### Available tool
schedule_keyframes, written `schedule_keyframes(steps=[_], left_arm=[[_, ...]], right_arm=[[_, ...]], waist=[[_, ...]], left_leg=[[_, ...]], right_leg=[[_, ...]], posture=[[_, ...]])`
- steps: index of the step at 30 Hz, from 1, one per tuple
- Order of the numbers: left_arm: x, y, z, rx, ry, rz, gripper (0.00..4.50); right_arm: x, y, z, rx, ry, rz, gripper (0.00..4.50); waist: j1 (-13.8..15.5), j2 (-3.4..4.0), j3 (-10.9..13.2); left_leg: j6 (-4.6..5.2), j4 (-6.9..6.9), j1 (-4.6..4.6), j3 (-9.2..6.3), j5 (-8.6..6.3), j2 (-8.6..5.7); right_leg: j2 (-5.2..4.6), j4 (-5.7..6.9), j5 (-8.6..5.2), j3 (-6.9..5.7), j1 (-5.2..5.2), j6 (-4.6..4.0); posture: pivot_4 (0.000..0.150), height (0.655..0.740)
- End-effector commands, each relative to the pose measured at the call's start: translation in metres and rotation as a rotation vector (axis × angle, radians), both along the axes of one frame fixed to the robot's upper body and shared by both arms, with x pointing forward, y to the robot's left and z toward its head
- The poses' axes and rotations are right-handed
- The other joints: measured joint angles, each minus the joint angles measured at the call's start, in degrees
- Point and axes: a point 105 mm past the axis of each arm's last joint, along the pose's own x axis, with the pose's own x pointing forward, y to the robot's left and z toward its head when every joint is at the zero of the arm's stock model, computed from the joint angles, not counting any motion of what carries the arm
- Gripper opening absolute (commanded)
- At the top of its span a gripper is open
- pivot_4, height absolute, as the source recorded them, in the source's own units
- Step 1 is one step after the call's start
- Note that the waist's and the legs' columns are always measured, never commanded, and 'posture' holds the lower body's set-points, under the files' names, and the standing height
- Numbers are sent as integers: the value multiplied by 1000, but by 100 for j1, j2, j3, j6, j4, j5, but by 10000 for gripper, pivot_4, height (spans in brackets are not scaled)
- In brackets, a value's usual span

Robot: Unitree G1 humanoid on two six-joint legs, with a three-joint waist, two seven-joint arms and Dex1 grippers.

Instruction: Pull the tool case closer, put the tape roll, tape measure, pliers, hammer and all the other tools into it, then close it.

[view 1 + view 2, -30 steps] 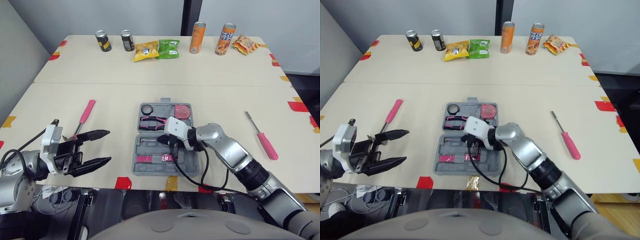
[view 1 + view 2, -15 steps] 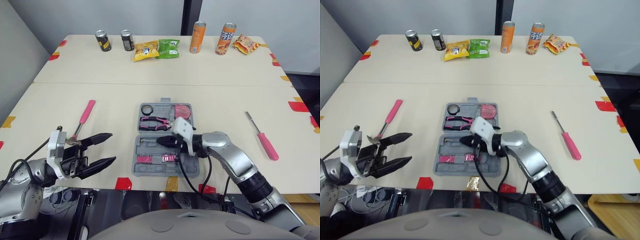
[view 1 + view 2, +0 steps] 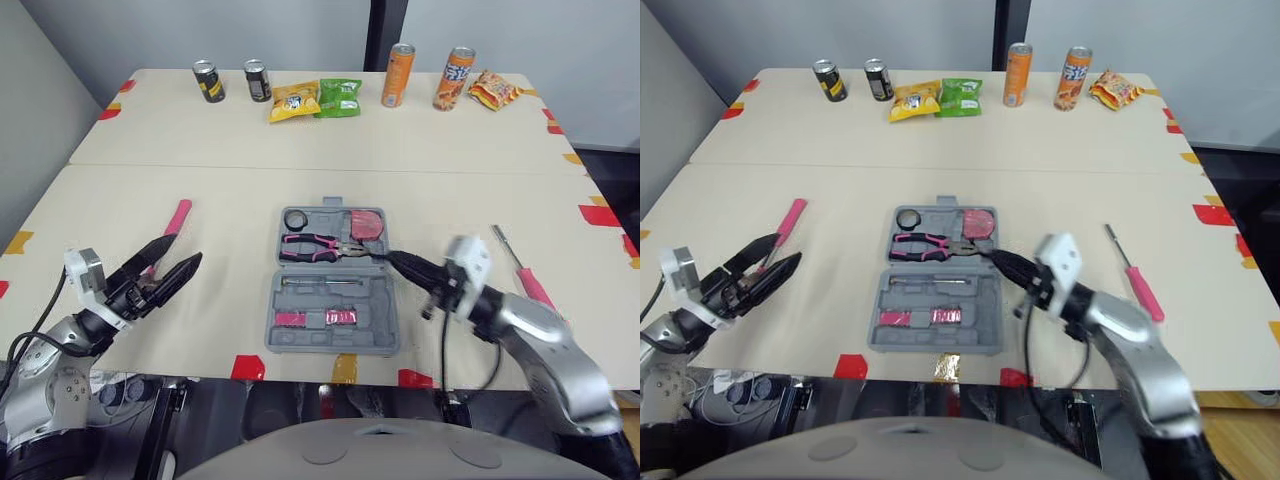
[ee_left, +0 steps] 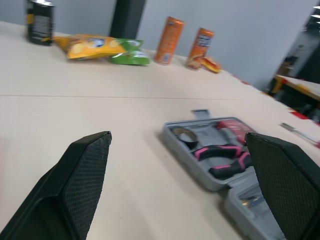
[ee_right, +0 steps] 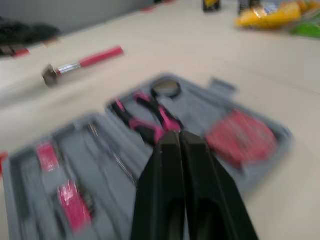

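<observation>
Looking down on the tool case [image 3: 376,311], opened flat, sitting near the front edge of the bench [image 3: 230,135]. Already packed in the far half: tape roll [image 3: 294,218] at the left corner, pliers [image 3: 310,245] just below, tape measure [image 3: 366,223] at the right corner. Not yet packed: hammer [image 3: 177,215] out on the left, screwdriver [image 3: 1138,287] well off to the right.

Over at the near left, the left gripper [image 3: 186,248] spread wide, holding nothing, hovering just beside the hammer, head end hidden behind the fingers. On the other side, the right gripper [image 3: 392,258] pinched tight, nothing between the fingers, tips over the right rim of the case, close to the tape measure.

Probably the hammer next, going by that wide-open left gripper. To do it cleanly: drop low and square the fingers across the pink handle, not along it. Take hold towards the head end, to keep the heavy end from drooping. Squeeze firmly before lifting. Carry level across to the case and lay into a pocket of matching shape, hard to pick out from here. Keep the right gripper clear of the case meanwhile, or send it across to the screwdriver. Press every tool fully down into its pocket, for a clean closing later.
</observation>
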Motion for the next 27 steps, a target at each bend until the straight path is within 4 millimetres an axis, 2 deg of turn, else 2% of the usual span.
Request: schedule_keyframes(steps=[1,5,9,12,15,19,23,27], left_arm=[[-17,20,-6,43,28,77,45000],[-42,38,-22,72,97,151,45000],[-61,52,-35,94,153,210,45000],[-68,55,-40,105,178,234,45000],[-63,48,-38,106,179,229,45000],[-50,36,-38,100,169,211,45000],[-33,28,-29,80,127,200,45000],[-14,29,-18,120,120,261,45000]], right_arm=[[-21,-24,7,17,-43,-29,16081],[-53,-60,-7,-1,5,-128,29860],[-77,-87,-17,-17,40,-231,43576],[-95,-104,-26,-26,79,-293,44616],[-105,-114,-31,-37,102,-313,44616],[-94,-116,-24,-20,65,-327,44616],[-72,-97,-6,16,-1,-243,44616],[-51,-64,19,49,-60,-47,44616]], waist=[[-6,-1,0],[-12,-4,1],[-5,-9,9],[15,-9,15],[40,-6,18],[39,-6,20],[1,-6,18],[-18,-4,17]], left_leg=[[1,-4,0,0,0,0],[4,-23,1,0,-2,0],[7,-42,8,0,-5,-1],[9,-57,15,-2,-6,-3],[9,-66,16,-2,-7,-4],[10,-74,16,-3,-6,-4],[13,-73,17,-5,-4,-4],[64,-68,18,-14,27,-4]], right_leg=[[0,-5,0,0,0,0],[3,-29,0,-3,4,3],[2,-68,-1,-3,22,11],[1,-89,1,-4,37,15],[1,-101,0,-5,41,16],[1,-108,1,-8,41,16],[1,-104,4,-12,43,16],[1,-97,6,-21,50,14]], posture=[[1500,7400],[1500,7400],[1500,7400],[1500,7400],[1500,7400],[1500,7400],[1500,7400],[1500,7400]])
